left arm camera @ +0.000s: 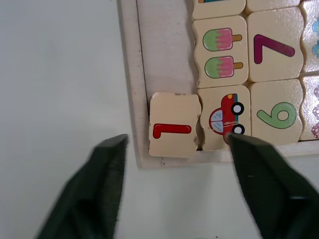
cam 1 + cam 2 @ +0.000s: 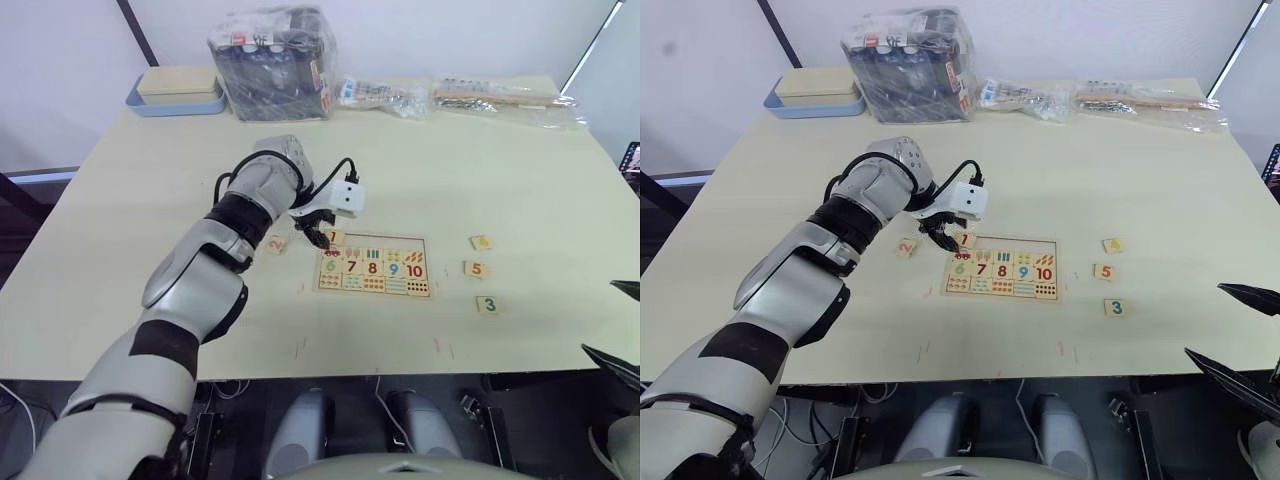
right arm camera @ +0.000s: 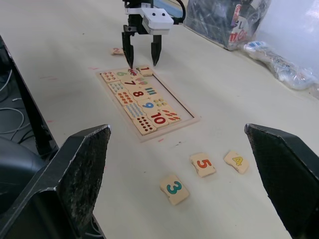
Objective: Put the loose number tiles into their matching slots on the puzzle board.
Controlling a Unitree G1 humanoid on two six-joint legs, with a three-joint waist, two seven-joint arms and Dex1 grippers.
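**Left wrist view: tile 1 at the corner slot, pincer spread above it**

Left wrist view shows the small square light-wood tile printed with a red 1 [image 1: 172,130] lying at the corner of the flat rectangular light-wood puzzle board [image 1: 130,74], slightly askew, with one edge seeming to ride on the raised rim and not yet flat in its slot. The left pincer [image 1: 174,186] hangs just over it with its black fingers spread wide, holding nothing.

Going left to right across the pale wooden table [image 2: 150,200]: the tile with an orange 2 [image 2: 276,243] lies just beside the board, to the right of the left forearm; then the board with its empty top-row slots [image 2: 385,243]; well apart to the right lie the yellow 4 tile [image 2: 481,242], the orange 5 tile [image 2: 476,268] and the green 3 tile [image 2: 488,304]. The right pincer [image 3: 174,164] stands wide and empty near those three.

The tiles look light, stiff and smooth, with wavy edges; they probably slide easily on the table. Best taken by two opposite edges, then pressed down flat, since a tilted tile will likely catch on the rim.
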